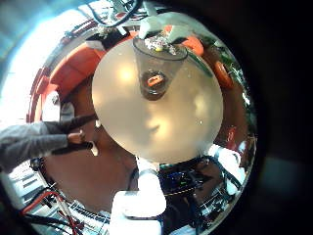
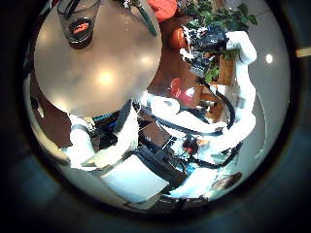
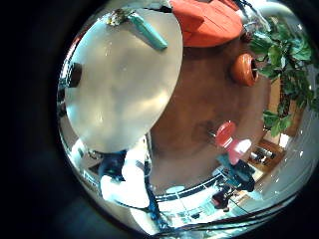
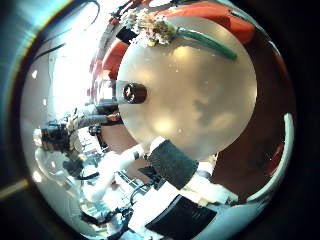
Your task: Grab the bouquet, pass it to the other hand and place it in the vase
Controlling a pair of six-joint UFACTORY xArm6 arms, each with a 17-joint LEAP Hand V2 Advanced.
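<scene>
The left hand was held high over the counter. In the left little finger side palm view its own fingers reached in from the edge, straight and spread, with nothing between them. The hand was released and empty. The right thumb side palm view showed the same hand beside the counter's rim, its fingers extended toward the counter.

The right hand appeared in the left thumb side palm view at the end of its arm, off to the side of the counter and raised above it. Its fingers formed a dense cluster there. Whether they were released or clenched could not be told. Neither right palm view showed the hand's own fingers. No object was close to either right palm camera.

The counter was round and lay well below all four cameras. The vase stood upright on it, seen from above with its mouth open, and was set toward one side of the top, near the rim.

The bouquet lay flat on the counter, beyond the vase and close to the far rim. It was apart from the vase and not touched by either hand. In the right thumb side palm view the flower heads lay at the rim and the wrapped stem ran along the counter's edge away from them.

Beyond the counter, a potted plant stood on the floor.
</scene>
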